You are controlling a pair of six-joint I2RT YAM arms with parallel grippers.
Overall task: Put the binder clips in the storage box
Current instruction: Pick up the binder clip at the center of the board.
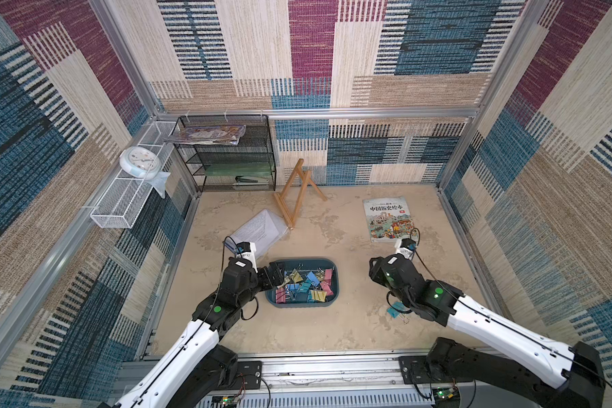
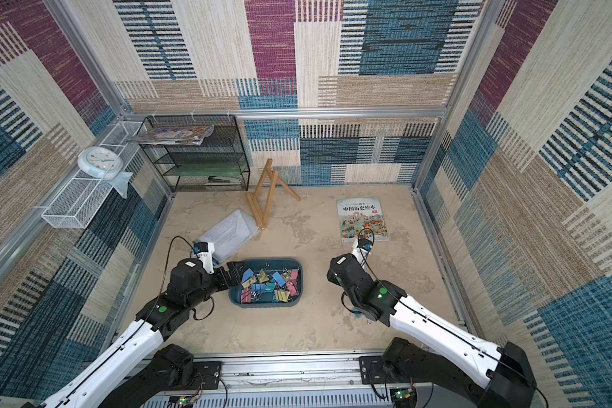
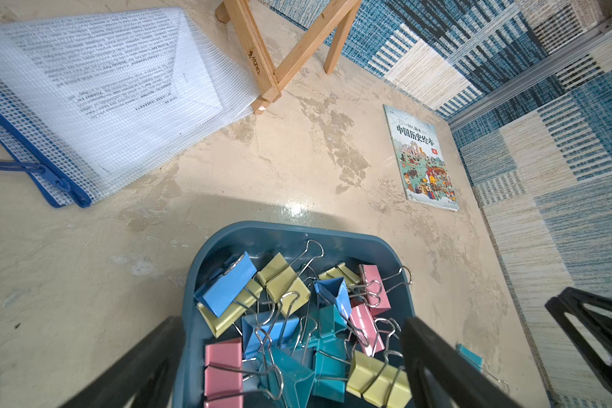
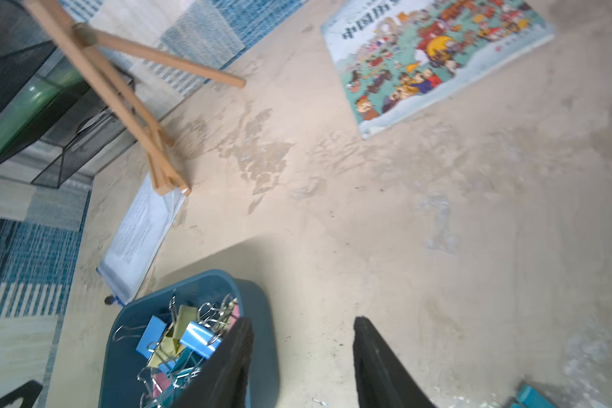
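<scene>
Both jaws spread, empty; seemingly the last teal fold-back clip (image 1: pixel 394 311) lies outside the dark-teal plastic box (image 1: pixel 297 304): pinch its body, not handles.

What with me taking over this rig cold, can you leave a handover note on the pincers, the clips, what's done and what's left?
Left pincer: open, empty, over the storage box.
Right pincer: open, empty, above bare table beside the box.
Done: binder clips lie heaped in the box.
Left: one teal clip lies on the table, on the right pincer's side of the box. It probably goes in next. No other stray is in view.
</scene>
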